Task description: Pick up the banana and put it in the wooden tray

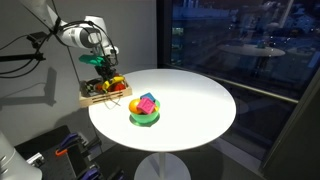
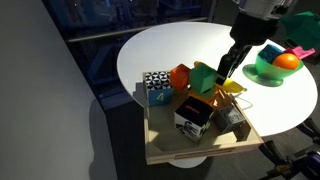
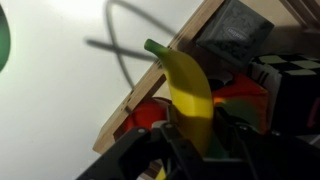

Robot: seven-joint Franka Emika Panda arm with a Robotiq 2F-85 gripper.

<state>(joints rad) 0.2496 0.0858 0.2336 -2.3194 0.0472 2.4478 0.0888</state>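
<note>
Holds the banana (image 3: pixel 190 100) pinched in the hand (image 3: pixel 195 148), dark fingers closed on both flanks of the fruit near its lower end in the wrist view. Runs lengthwise up and slightly leftward through that view, away from the hand, ending in a green stem tip aimed at the upper left. Looks smooth and bright yellow, gently curved, glossy like plastic, with a pale sheen along the middle. Crosses the light-wood rim of the wooden tray (image 3: pixel 135 100), stem end over the white desk (image 3: pixel 60 110), the rest over the tray's crowded inside. Shows in an exterior view as a small yellow patch directly under the hand (image 2: pixel 232 68), above the side of the wooden tray (image 2: pixel 200 152) nearest the green bowl (image 2: pixel 268 74); cannot tell whether touching the toys beneath. Shares the tray's space with a dotted cube (image 2: pixel 155 87), an orange piece (image 2: pixel 180 77), a green piece (image 2: pixel 205 78), a black-and-white cube (image 2: pixel 192 118) and a dark grey block (image 2: pixel 232 118). Stays apart from the bowl, loaded with an orange-red fruit (image 2: pixel 287 61) and a pink block (image 2: pixel 300 50). Places tray and bowl side by side, only the tray at the round desk's edge, in both exterior views.
</note>
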